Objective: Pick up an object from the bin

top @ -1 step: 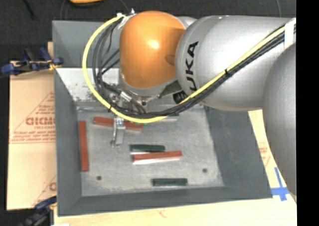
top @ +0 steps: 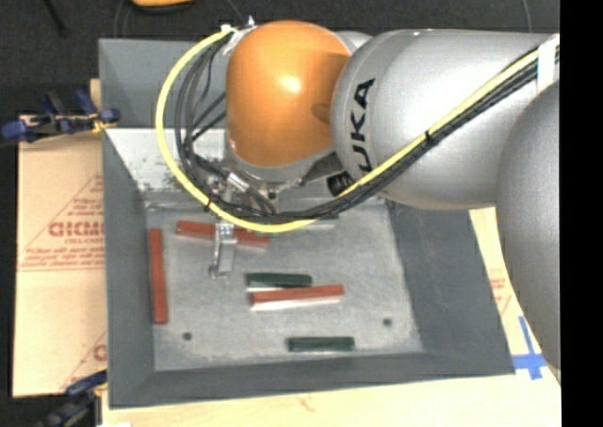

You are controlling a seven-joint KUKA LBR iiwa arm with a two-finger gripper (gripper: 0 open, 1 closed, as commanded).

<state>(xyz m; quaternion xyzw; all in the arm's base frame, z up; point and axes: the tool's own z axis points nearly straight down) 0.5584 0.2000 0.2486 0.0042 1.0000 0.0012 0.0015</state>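
Gripper: low in bin; open or closed cannot be told.
Nearest thing: red stick, flat at the bin's back, crossed by gripper.
Risk: an off-centre grip would probably let it pivot or slip.
Neighbour: green stick, near; could be nudged.

The arm is built of thick, rounded segments finished in smooth silver-grey. On one segment the letters KUKA are printed in black and are seen turned sideways. The wrist is capped by a glossy orange dome, on which a bright highlight is seen. A yellow cable is looped round the dome's left side and carried on along the silver casing, edged by a dark line. Black cables are bundled inside the loop. Below the dome a slim, pale metal gripper is fitted.
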